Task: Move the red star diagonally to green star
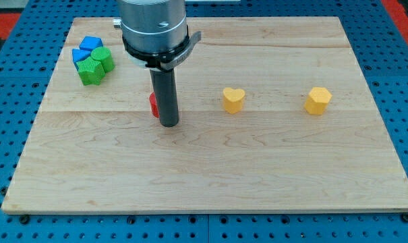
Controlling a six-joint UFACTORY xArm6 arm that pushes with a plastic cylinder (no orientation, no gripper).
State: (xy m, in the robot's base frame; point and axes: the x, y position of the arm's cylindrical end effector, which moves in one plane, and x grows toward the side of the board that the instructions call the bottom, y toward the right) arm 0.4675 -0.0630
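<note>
The step in hand looks like the push itself: my tip [168, 124] stands planted on the wooden counter [210, 169], touching or all but touching the red star [152, 104], of which only a sliver shows at the rod's 9 o'clock side, the rest hidden behind the rod. This arm carries no jaws at all, only the rod, so nothing is gripped or held; the star can only be shoved.

The green star [91, 71] lies up toward 10 o'clock from the red star, well apart from it, clustered with a second green block [104, 59] and two blue blocks [86, 48] near the counter's top-left corner. My tip sits on the red star's 3 to 4 o'clock side, which suits a push toward 10 o'clock. I judge the next move needs a steady diagonal slide, kept centred on the star so it does not slip off sideways.

The yellow heart [233, 99] and another yellow block [317, 100] lie away at 3 o'clock, clear of the path.
</note>
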